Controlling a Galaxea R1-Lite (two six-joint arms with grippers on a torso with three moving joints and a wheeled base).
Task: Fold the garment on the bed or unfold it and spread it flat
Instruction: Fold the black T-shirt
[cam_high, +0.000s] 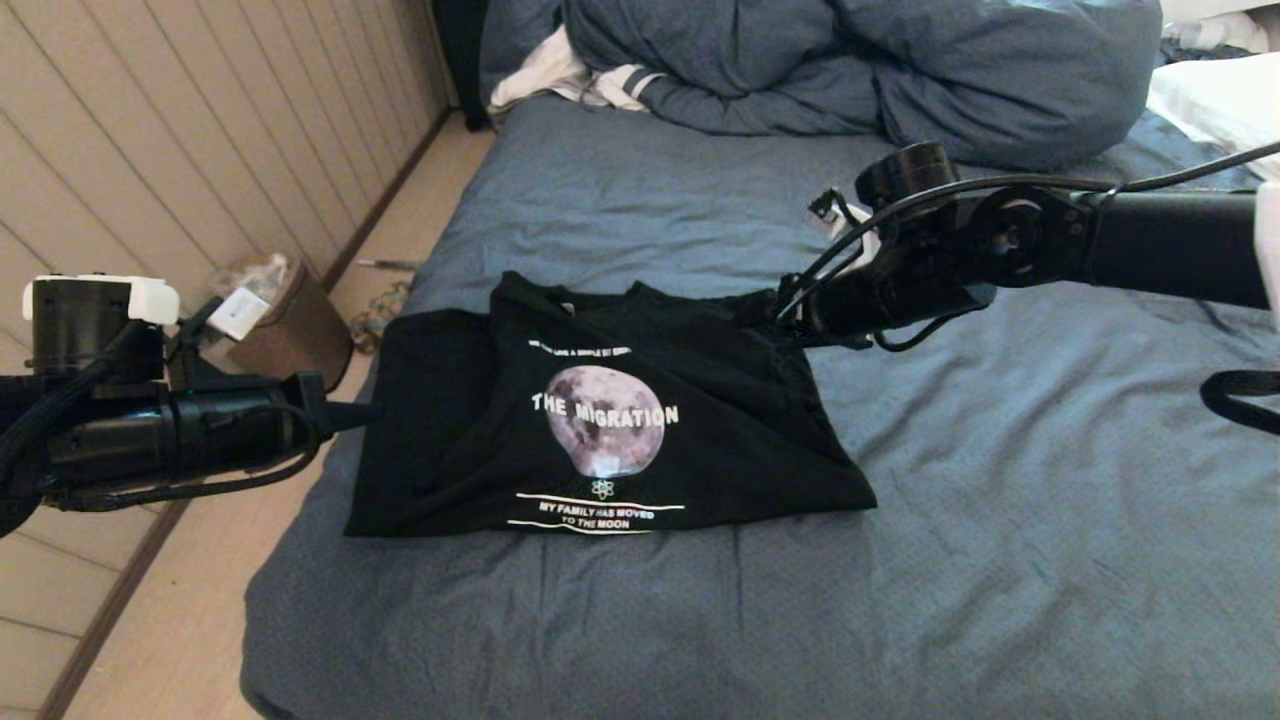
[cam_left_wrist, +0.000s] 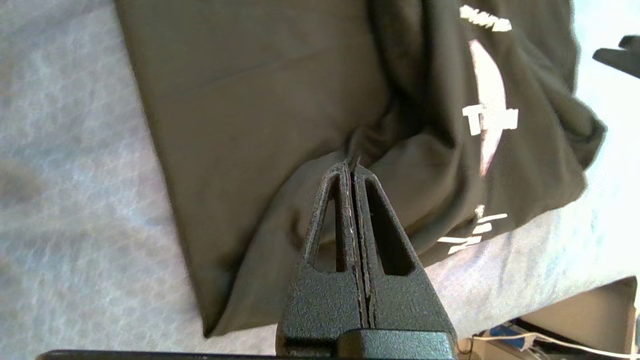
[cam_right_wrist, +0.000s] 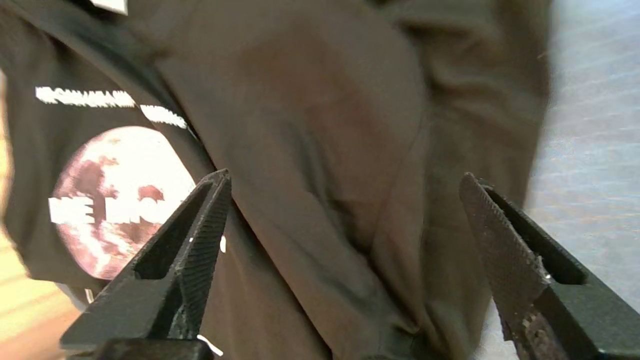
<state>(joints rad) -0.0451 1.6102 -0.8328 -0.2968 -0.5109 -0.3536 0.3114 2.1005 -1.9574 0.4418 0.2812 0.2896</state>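
Bin (cam_high: 290, 325) on the floor left of the bed (cam_high: 1000, 520), beside the wall; something pale and crumpled shows at its top, contents not identifiable.

Garment (cam_high: 600, 420): black T-shirt, lying on the blue-grey sheet at the left-centre of the bed, near its left edge. Partly folded: a plain black panel on the left, the printed panel at centre with the round pale moon, "THE MIGRATION" across it, smaller white lines below. Right part bunched into diagonal creases; near hem roughly straight.

Left claw (cam_left_wrist: 351, 167): fingers pressed together, pinching a small ridge of the garment's fabric at its left side.

Right claw (cam_right_wrist: 345, 210): fingers spread wide, holding nothing, hovering over the garment's far right shoulder area.

Bunched duvet (cam_high: 860, 70) and a white striped cloth (cam_high: 560, 75) at the far end of the bed, well apart from the shirt.
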